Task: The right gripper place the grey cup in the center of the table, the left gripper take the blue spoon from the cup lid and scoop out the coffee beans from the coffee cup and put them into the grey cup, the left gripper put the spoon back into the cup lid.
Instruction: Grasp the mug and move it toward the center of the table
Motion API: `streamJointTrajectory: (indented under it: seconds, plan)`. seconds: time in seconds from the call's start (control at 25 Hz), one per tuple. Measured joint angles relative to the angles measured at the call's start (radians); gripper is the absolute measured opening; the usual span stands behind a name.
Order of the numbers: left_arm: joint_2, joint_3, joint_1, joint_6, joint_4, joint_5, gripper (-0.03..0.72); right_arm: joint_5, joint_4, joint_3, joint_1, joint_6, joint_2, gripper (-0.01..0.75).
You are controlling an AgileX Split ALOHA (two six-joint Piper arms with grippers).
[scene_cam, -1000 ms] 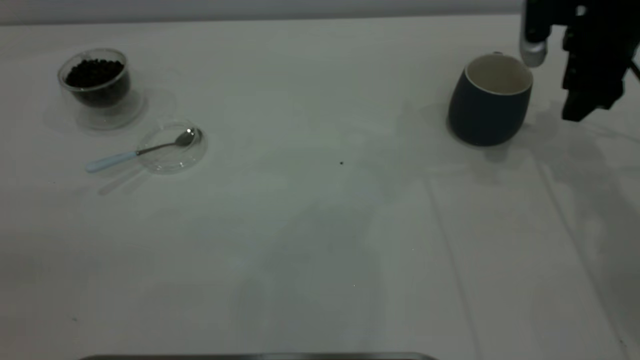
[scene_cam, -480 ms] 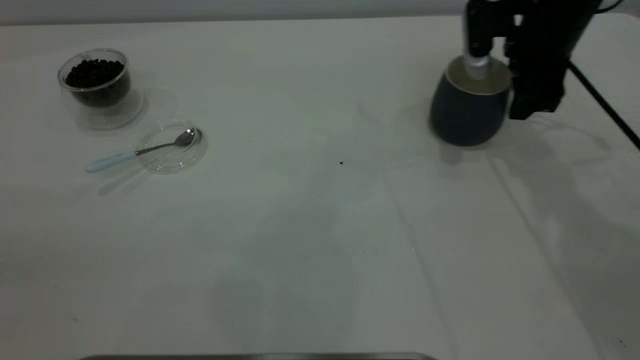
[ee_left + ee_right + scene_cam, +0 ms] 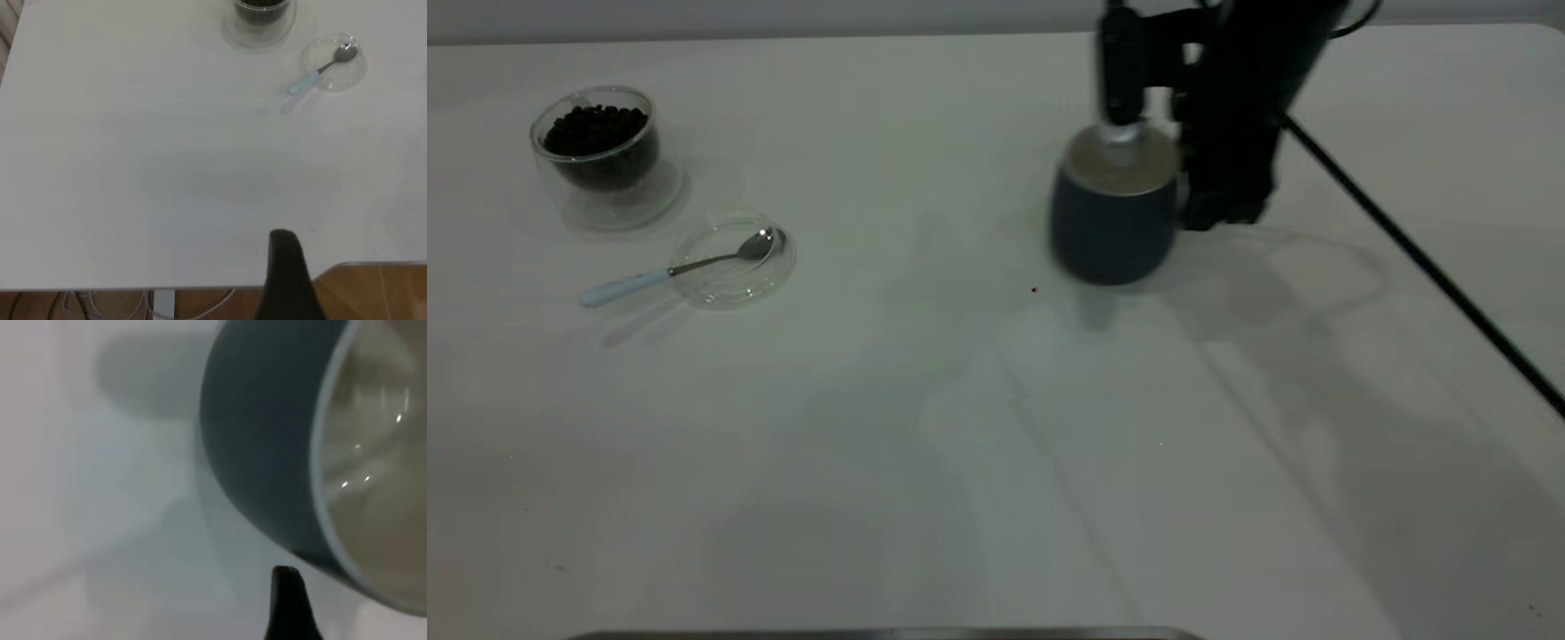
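Note:
My right gripper [image 3: 1172,164] is part open over the rim of the grey cup [image 3: 1112,218], one fingertip inside and the other outside. It slides the upright cup along near the table's [image 3: 960,444] middle, slightly right of centre. In the right wrist view the cup [image 3: 267,453] fills the upper right. The coffee cup [image 3: 596,151] with coffee beans [image 3: 594,124] stands at the far left. The cup lid [image 3: 734,271] lies beside it, with the blue spoon's [image 3: 676,268] bowl in it and its handle sticking out. My left gripper [image 3: 285,267] hangs over the table edge, far from the spoon [image 3: 313,77].
A black cable [image 3: 1423,267] runs from the right arm across the table's right side. A tiny dark speck [image 3: 1034,289] lies just left of the grey cup. In the left wrist view the table edge [image 3: 200,288] and floor show.
My right gripper stayed part open and has slid the grey cup leftward from the far right toward the table's middle. Nothing at the left has moved.

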Motion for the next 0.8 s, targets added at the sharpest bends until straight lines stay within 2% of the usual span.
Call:
streamJointTrajectory:
  seconds: [0.24, 0.44, 0.56, 0.8]
  plan:
    - [0.000, 0.000, 0.000, 0.000, 0.000, 0.000, 0.592, -0.076, 0.213, -0.004, 0.098, 0.094, 0.001, 0.462]
    - [0.000, 0.000, 0.000, 0.000, 0.000, 0.000, 0.592, -0.115, 0.370, -0.010, 0.132, 0.149, -0.003, 0.462]
    - [0.000, 0.000, 0.000, 0.000, 0.000, 0.000, 0.592, -0.042, 0.394, -0.010, 0.130, 0.172, -0.053, 0.462]
    - [0.000, 0.000, 0.000, 0.000, 0.000, 0.000, 0.592, 0.200, 0.363, -0.010, 0.109, 0.318, -0.293, 0.462]
